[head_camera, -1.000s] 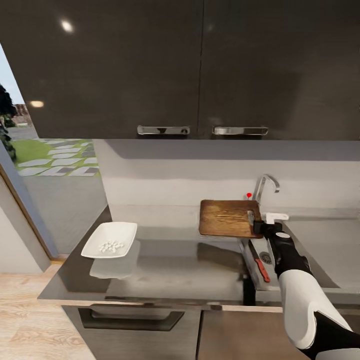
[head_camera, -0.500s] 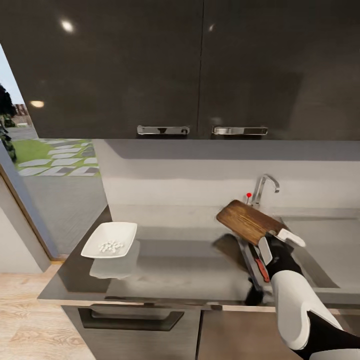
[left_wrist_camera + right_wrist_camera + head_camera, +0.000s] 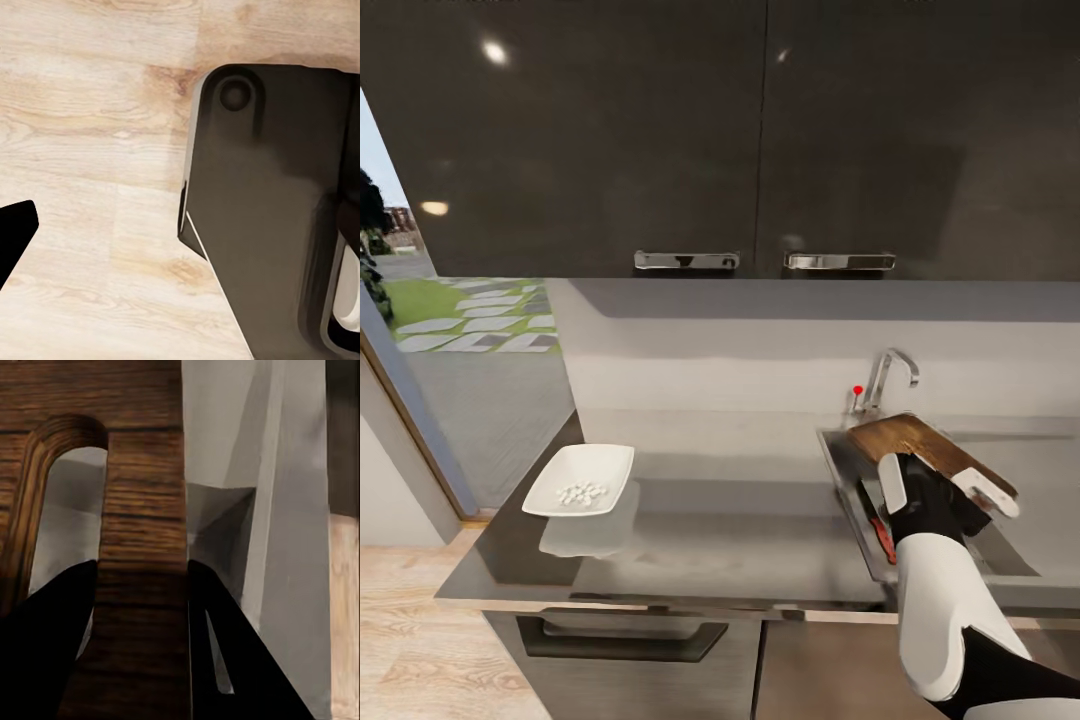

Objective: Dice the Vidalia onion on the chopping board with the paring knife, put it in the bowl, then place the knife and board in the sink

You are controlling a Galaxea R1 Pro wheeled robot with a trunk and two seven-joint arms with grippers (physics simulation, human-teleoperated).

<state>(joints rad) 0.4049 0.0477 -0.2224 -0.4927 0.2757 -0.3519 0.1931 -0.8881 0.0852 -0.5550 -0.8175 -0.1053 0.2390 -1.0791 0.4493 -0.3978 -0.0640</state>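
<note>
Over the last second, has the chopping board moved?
Yes. The chopping board, held by the right gripper, swung rightward off the countertop past the tap, now tilted over the sink.

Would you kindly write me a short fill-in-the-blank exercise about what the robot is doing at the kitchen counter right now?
1. The right gripper is shut on the ____, near its handle slot.
2. The paring knife with the red handle lies inside the ____.
3. The small white diced pieces sit in the white ____ on the countertop.
4. The tap behind the sink has a small ____ knob.

Missing words: chopping board; sink; bowl; red
</note>
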